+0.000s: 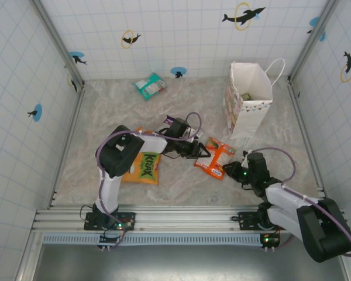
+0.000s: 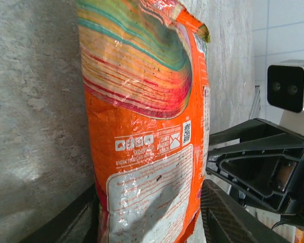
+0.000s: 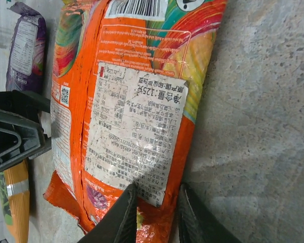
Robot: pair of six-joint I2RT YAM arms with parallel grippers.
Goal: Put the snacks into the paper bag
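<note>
My right gripper (image 3: 157, 215) stands narrowly astride the near edge of the orange-red packet (image 1: 213, 158), which lies between the two grippers; whether it pinches, I cannot tell. The left gripper (image 2: 149, 220) is closing on the packet's sides. I judge it light, crinkly, slippery: take a seam. A purple packet (image 3: 25, 45) lies beside; the paper bag (image 1: 247, 99) stands beyond, the way seemingly unblocked.

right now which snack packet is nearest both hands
The orange-red packet, lying between the left hand and the right hand. The teal-white packet sits by the far wall; the big orange packet with the green logo lies partly under the left arm.
</note>
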